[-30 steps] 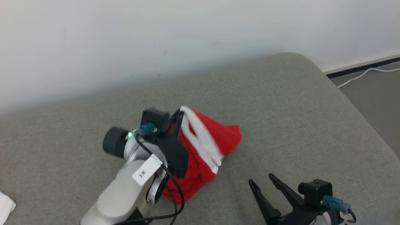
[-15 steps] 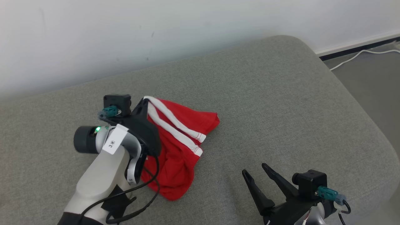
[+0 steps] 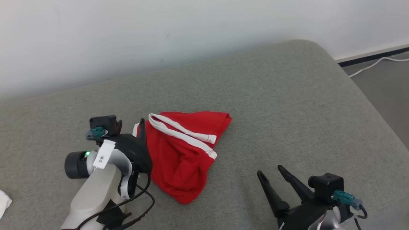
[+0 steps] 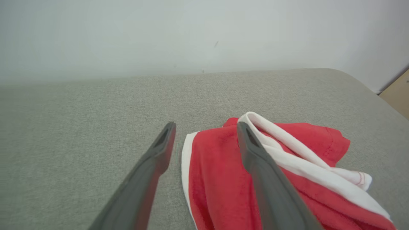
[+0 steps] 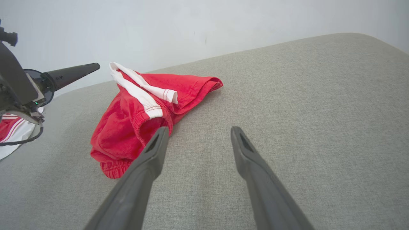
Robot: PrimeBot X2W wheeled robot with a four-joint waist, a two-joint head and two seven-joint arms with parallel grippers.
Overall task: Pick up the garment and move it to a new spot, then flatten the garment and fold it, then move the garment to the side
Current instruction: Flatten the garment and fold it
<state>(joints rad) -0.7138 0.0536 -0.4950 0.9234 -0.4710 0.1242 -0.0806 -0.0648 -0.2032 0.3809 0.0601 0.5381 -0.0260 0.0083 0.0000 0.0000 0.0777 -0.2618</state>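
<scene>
left fingers (image 4: pixel 257 159) cover part of the garment (image 4: pixel 217 179).

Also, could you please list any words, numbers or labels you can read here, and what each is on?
"3" followed by a star-like mark, not surely legible: on the white tag on the left forearm.
No text can be seen on the red garment.

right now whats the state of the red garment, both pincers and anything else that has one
garment: crumpled in a heap on the grey cushion, not flattened or folded
left pincer: open, one finger over the garment's edge, the other over bare cushion
right pincer: open, holding nothing, apart from the garment
white cloth: lying on the cushion, cut off by the picture's edge
</scene>
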